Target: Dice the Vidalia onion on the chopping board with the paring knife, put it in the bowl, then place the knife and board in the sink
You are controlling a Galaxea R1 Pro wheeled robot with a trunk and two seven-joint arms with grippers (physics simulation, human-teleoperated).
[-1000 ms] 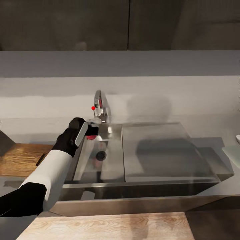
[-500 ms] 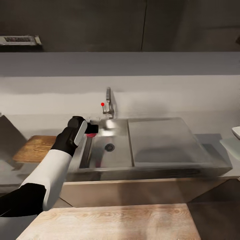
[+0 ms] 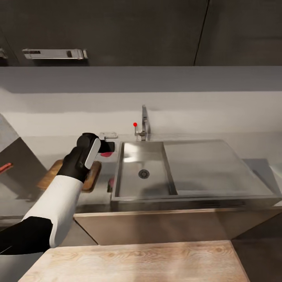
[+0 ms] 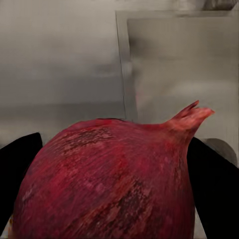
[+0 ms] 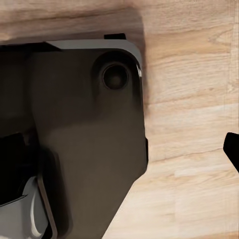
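Onion (image 4: 109, 179) transport is the step in hand: the left claw (image 3: 105, 149) is clamped on the dark red bulb, whose body sits between the two black fingers (image 4: 211, 184) in the left wrist view, pointed tip projecting forward. In the head view the claw hangs just beside the near-left rim of the sink (image 3: 117, 172), outside the basin, above the light-grey surface (image 3: 55, 139). The chopping board (image 3: 92, 176) lies on that surface just beyond the sink's left wall, partly hidden under the left forearm. To complete the step well, carry the bulb away from the sink until it is over the middle of the board, lower until it rests on the wood, and only then release; a round bulb is likely to roll, so set it down without sideways motion and keep it off the board's edge. A thin red object (image 3: 4, 167), possibly the paring knife, shows far to the sink's left; identification is uncertain. The right wrist view shows dark robot housing over pale wood grain; whether the right claw is apart or together cannot be told.
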